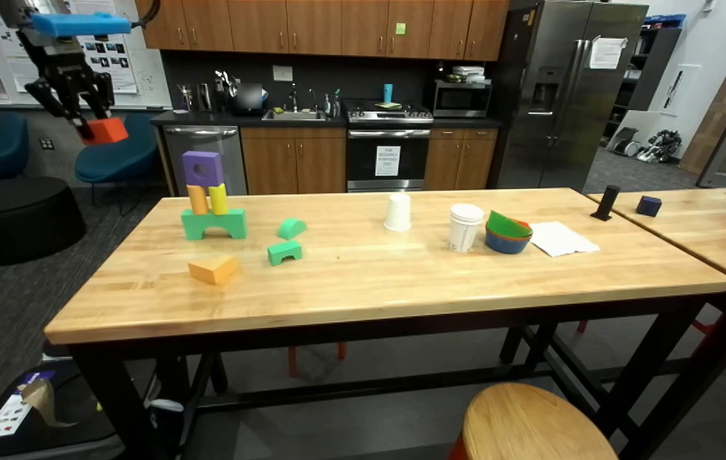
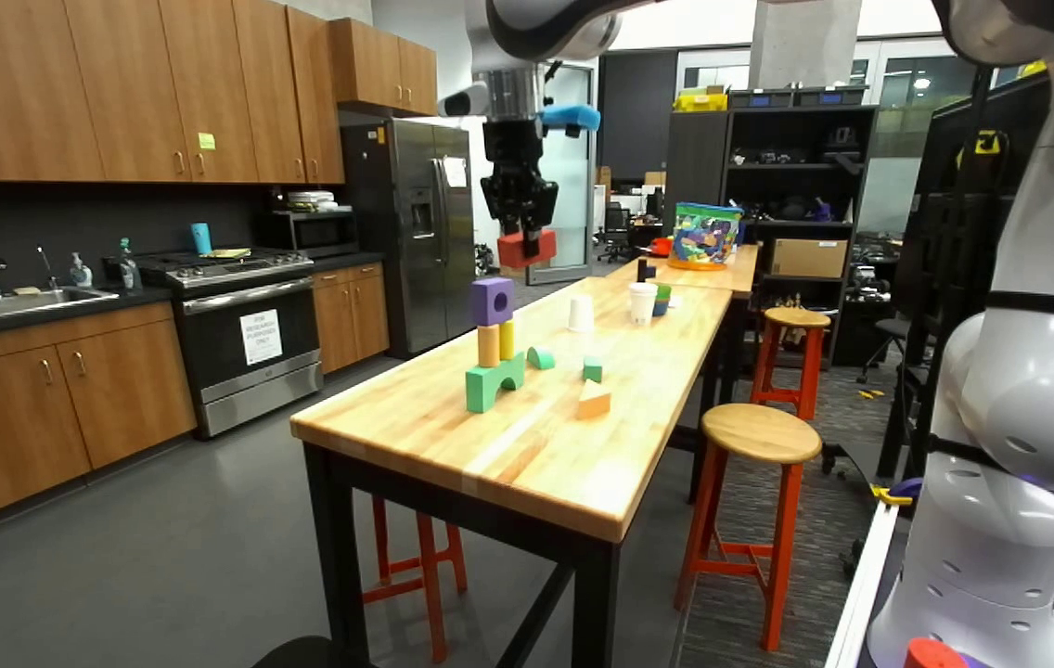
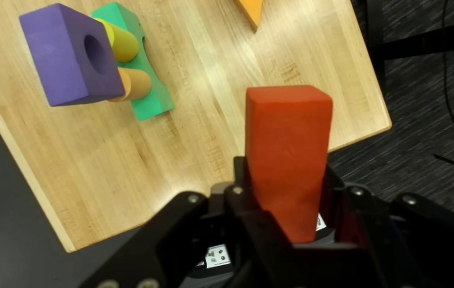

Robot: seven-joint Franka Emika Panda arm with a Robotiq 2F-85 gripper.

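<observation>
My gripper is shut on a red block, its two fingers on opposite sides. The block is held in the air, as both exterior views show. A tower stands on the wooden table: a green arch at the bottom, an orange cylinder and a yellow cylinder upright on it, and a purple block with a round hole on top. In the wrist view the purple block is left of the red block, with a gap between them.
An orange triangular block, a green half-round and a small green bridge lie near the tower. Farther along are a white cup, stacked white cups, nested bowls and white paper. A stool stands beside the table.
</observation>
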